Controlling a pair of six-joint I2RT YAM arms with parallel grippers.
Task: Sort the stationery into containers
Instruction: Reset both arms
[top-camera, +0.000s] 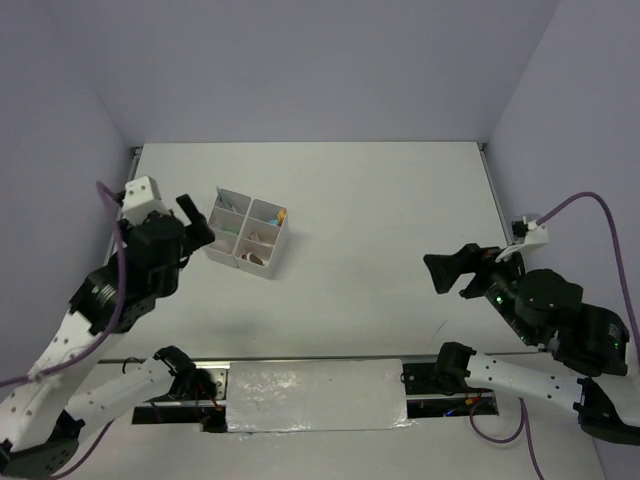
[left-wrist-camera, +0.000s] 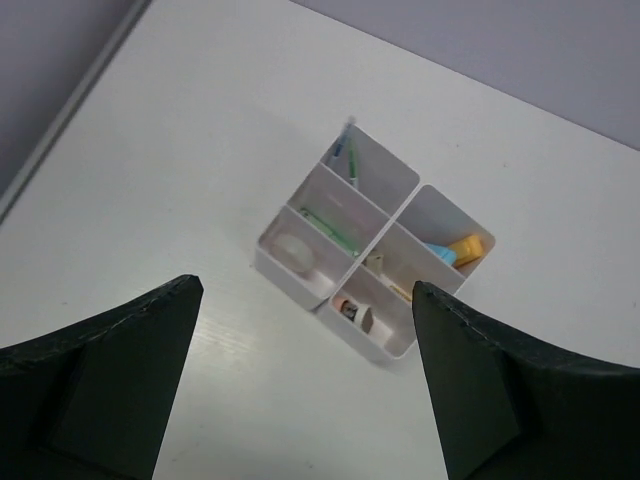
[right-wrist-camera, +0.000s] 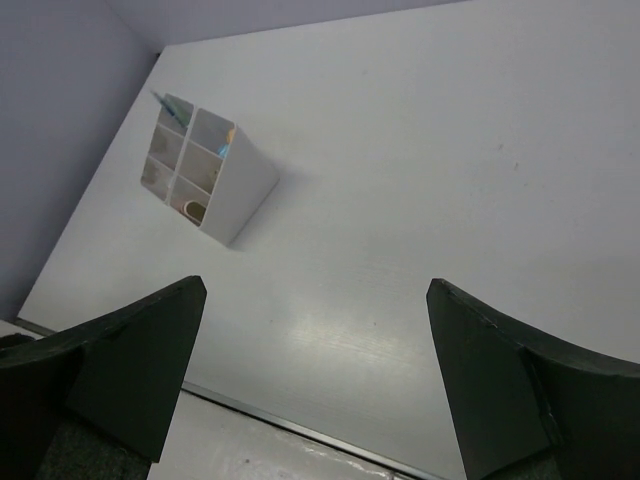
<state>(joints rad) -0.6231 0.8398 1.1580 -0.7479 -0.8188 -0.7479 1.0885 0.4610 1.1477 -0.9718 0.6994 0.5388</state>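
The container (top-camera: 247, 229), a whitish square box with six compartments, stands on the white table at the far left. In the left wrist view the box (left-wrist-camera: 285, 280) holds thin green pens (left-wrist-camera: 350, 162), a clear tape ring (left-wrist-camera: 294, 250), an orange-yellow marker (left-wrist-camera: 464, 249) beside a blue one, and a small white and dark brown item. My left gripper (top-camera: 197, 224) hovers open just left of the box, and its view (left-wrist-camera: 307, 290) shows nothing between the fingers. My right gripper (top-camera: 446, 271) is open over bare table at the right (right-wrist-camera: 315, 285), far from the box (right-wrist-camera: 240, 195).
Lilac walls close the table at the back and both sides. A pale sheet (top-camera: 315, 395) lies over the near edge between the arm bases. A metal rail (right-wrist-camera: 300, 428) runs along that edge. Purple cables loop off both arms.
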